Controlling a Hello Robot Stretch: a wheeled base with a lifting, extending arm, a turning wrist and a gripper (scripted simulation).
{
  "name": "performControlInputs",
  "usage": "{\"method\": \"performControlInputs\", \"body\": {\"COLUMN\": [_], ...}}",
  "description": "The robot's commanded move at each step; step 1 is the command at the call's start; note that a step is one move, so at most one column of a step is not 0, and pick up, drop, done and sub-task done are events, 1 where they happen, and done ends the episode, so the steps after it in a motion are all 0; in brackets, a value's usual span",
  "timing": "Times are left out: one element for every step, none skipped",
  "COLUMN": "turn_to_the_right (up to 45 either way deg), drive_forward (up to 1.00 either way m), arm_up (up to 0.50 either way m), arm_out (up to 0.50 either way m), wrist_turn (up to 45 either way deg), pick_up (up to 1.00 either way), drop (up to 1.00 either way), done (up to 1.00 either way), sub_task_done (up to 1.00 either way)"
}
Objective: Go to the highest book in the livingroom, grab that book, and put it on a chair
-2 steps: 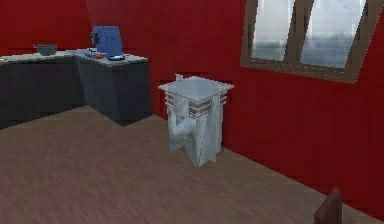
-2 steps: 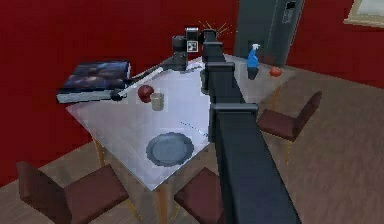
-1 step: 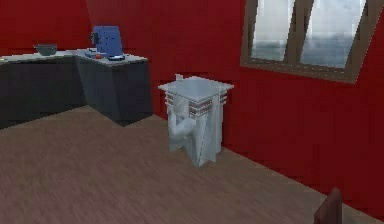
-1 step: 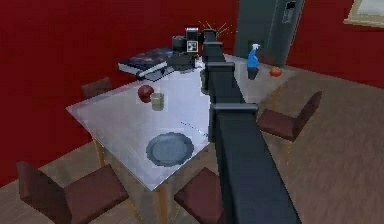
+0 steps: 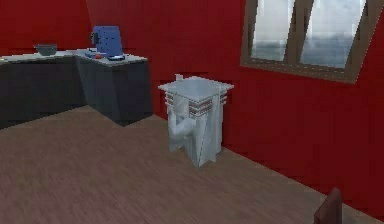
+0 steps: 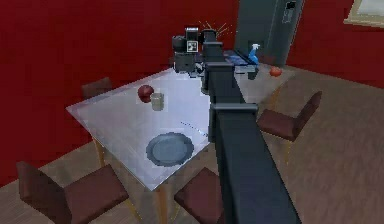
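Four chairs [image 6: 290, 118] ring the table [image 6: 120, 125], so you're likely at the placing step: gripper [image 6: 186, 58] at 12 o'clock by the far edge, grip and load can't be told, book maybe the blue thing [image 6: 250, 60] at 1 o'clock, next move needs the 3 o'clock chair.

Red walls [image 5: 200, 40], wood floor [image 5: 100, 170], dark counter [image 5: 110, 88]
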Motion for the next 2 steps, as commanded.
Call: {"method": "performControlInputs", "body": {"turn_to_the_right": [0.0, 0.0], "drive_forward": [0.00, 0.00], "arm_up": [0.00, -0.46], "arm_out": [0.00, 0.00], "wrist_turn": [27.0, 0.0], "pick_up": [0.00, 0.00], "drop": [0.00, 0.00], "done": [0.00, 0.00], "sub_task_done": [0.00, 0.00]}}
